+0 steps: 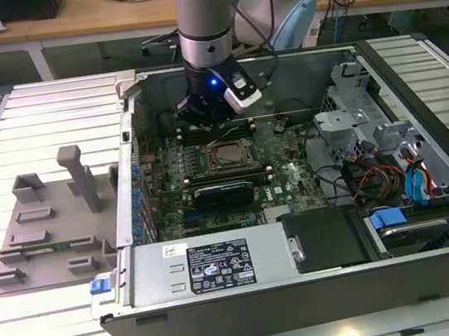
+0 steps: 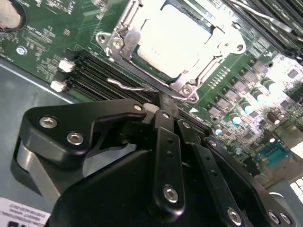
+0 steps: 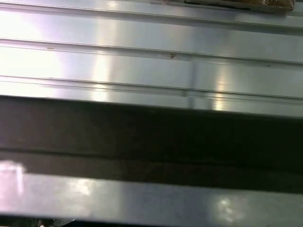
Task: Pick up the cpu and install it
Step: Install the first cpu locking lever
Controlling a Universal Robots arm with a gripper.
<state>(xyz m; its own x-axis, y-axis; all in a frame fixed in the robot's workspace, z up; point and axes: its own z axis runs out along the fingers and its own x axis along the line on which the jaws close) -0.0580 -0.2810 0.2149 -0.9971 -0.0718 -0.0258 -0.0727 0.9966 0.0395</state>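
Silvery cpu [image 2: 173, 40] sits in the socket [image 2: 142, 56]; end effector [image 2: 163, 111], fingers pressed together, hovers beside the frame; seating looks done, latching calls for a gentle press

The arm [image 1: 204, 20] comes straight down from above, its wrist upright with a small blue light glowing on it. In the second wrist view the black pincer [image 2: 163, 101] points downward with its fingers [image 2: 165, 142] pressed together, nothing gripped between them.
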